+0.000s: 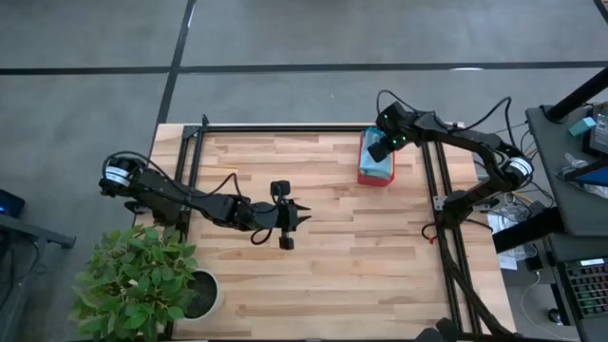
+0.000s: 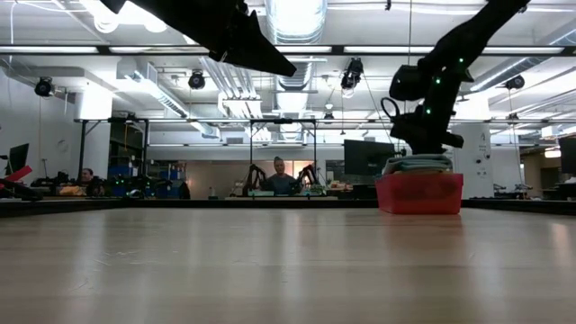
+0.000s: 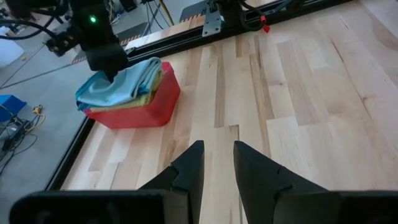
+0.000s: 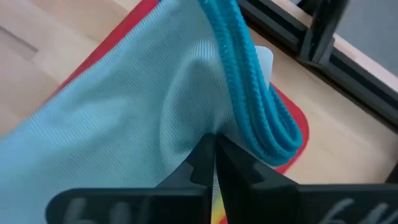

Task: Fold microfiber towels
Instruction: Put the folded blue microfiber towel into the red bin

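**Right gripper pinches the top blue towel in the tray**

The towels [image 3: 124,84] sit in a pile inside the red tray [image 3: 146,109]. The tray is on the counter [image 1: 332,247], close to its far edge and near the black rail. The top towel [image 4: 112,118] is light blue. A bit of yellow and green cloth shows under it.

The right gripper [image 4: 214,155] is down on the pile in the tray. Its fingers are pressed tight together, and a fold of the blue towel is caught between them. A thick blue hem [image 4: 249,81] curls up just beside the fingers.

The left gripper [image 3: 217,165] hangs over the middle of the counter, well apart from the tray. Its fingers are a little apart and hold nothing.

The towel looks soft, thin and very light. It will likely sag and bend when lifted, not stay flat. It does not look slippery, so a small pinch should hold. It may drag the towel under it along, since fuzzy cloth clings. The best place to grab is probably the hem or a corner, because then the cloth can hang open for folding.
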Robot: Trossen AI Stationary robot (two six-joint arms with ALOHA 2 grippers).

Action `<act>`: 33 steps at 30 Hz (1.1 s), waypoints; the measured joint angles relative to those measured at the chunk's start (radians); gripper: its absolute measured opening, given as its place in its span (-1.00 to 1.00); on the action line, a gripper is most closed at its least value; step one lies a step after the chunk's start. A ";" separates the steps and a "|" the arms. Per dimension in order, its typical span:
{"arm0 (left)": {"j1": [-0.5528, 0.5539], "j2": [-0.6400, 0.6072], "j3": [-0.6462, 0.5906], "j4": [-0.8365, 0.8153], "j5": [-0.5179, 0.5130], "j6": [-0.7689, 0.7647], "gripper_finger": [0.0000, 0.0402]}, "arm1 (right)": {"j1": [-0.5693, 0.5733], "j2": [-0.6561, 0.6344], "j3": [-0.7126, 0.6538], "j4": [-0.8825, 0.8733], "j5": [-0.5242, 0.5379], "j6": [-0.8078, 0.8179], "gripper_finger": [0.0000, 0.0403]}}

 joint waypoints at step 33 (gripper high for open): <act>0.411 0.668 0.628 0.261 0.427 0.069 -1.00 | 0.003 -0.094 0.086 -0.091 0.021 -0.051 -0.96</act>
